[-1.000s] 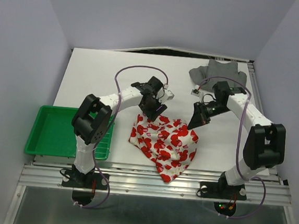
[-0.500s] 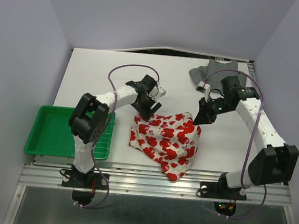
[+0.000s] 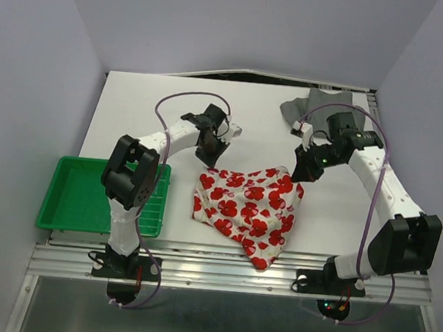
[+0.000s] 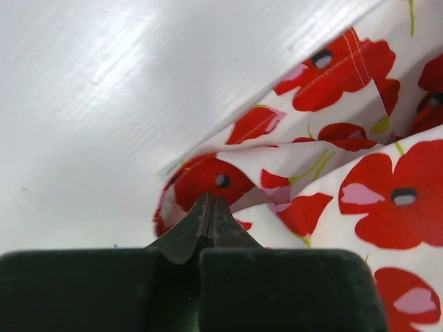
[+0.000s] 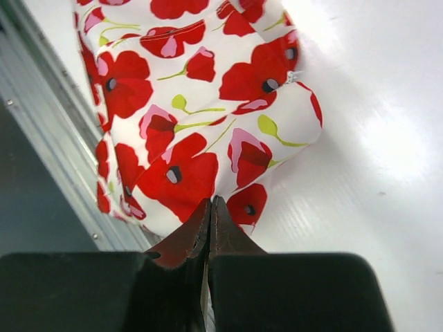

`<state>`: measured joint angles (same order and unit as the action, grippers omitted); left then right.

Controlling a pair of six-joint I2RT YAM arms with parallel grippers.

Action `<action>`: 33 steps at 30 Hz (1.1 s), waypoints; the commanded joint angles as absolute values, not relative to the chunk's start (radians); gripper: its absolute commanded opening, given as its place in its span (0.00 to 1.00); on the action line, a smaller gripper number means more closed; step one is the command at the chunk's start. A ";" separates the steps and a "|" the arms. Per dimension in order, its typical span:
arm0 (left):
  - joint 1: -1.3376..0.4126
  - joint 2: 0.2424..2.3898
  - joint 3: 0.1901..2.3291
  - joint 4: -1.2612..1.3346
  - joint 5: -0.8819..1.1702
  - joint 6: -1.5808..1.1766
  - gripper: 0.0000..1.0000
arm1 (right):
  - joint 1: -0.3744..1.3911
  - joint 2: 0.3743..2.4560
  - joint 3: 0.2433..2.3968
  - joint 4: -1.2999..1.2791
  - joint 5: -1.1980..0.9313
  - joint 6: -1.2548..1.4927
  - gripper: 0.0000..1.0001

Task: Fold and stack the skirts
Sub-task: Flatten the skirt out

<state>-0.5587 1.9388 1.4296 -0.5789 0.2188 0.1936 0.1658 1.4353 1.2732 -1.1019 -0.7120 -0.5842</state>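
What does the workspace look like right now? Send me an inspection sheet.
Surface: white table, no spills seen.
Job's things: poppy-print skirt rumpled near the front edge, one tip over the front rail; grey skirt bunched at the far right corner.
Clutter: green tray at the near left.
Grippers: left gripper and right gripper each shut on a far corner of the poppy-print skirt.
Cables: purple cables loop above both arms, no snag seen.
Surroundings: plain walls on three sides.

Both arms reach forward, wrists tipped down; left pincer [image 4: 210,202] clamped, right pincer [image 5: 210,203] clamped.
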 commanded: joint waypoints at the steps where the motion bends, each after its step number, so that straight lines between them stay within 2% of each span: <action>1: -0.480 1.893 1.554 -0.597 0.282 0.210 0.00 | 0.175 1.402 1.296 -0.901 -0.570 -0.488 0.01; 9: -0.431 1.760 1.745 -0.540 0.224 0.248 0.00 | 0.175 1.436 1.451 -0.669 -0.405 -0.423 0.01; 12: -0.431 1.750 1.755 -0.549 0.224 0.259 0.00 | 0.164 1.446 1.503 -0.660 -0.432 -0.452 0.01; 13: -0.431 1.761 1.756 -0.567 0.230 0.256 0.04 | 0.164 1.453 1.515 -0.675 -0.446 -0.462 0.01; 14: -0.431 1.772 1.750 -0.584 0.241 0.250 0.29 | 0.164 1.462 1.538 -0.719 -0.459 -0.478 0.01; 15: -0.431 1.784 1.717 -0.597 0.268 0.236 0.43 | 0.164 1.482 1.545 -0.742 -0.478 -0.486 0.01; 16: -0.431 1.782 1.691 -0.586 0.285 0.226 0.62 | 0.164 1.486 1.543 -0.768 -0.486 -0.498 0.01; 20: -0.431 1.787 1.569 -0.503 0.396 0.183 0.86 | 0.164 1.465 1.484 -0.753 -0.498 -0.531 0.01; 22: -0.431 1.824 1.508 -0.392 0.475 0.125 0.87 | 0.164 1.421 1.431 -0.758 -0.515 -0.590 0.01; 33: -0.433 1.988 1.467 -0.302 0.603 -0.023 0.82 | 0.164 1.361 1.376 -0.799 -0.511 -0.643 0.01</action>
